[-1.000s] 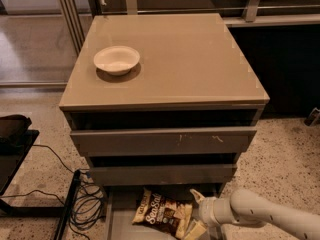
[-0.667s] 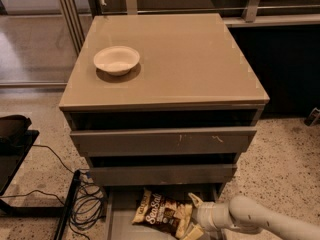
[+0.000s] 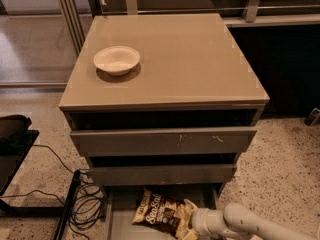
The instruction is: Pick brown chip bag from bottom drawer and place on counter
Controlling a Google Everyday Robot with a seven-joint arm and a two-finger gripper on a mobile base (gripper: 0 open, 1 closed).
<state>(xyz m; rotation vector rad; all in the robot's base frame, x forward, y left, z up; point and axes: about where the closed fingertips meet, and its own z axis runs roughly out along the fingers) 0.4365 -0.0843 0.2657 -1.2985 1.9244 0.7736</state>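
The brown chip bag point(image 3: 159, 214) lies flat in the open bottom drawer point(image 3: 120, 223), with white "Sea Salt" script facing up. My gripper point(image 3: 185, 223) comes in from the lower right on a cream arm point(image 3: 240, 223) and sits at the bag's right end, touching or overlapping its cream-yellow edge. The frame's bottom edge cuts off part of the gripper. The counter point(image 3: 185, 59) is the glossy taupe top of the cabinet, well above the gripper.
A white bowl point(image 3: 116, 59) stands on the counter's left side. The two upper drawers point(image 3: 165, 141) are partly pulled out and overhang the bottom drawer. Black cables point(image 3: 82, 204) and a dark stand lie on the floor to the left.
My arm has dropped slightly lower and moved a little left at the bag's right end. The bag stays in the same place in the drawer.
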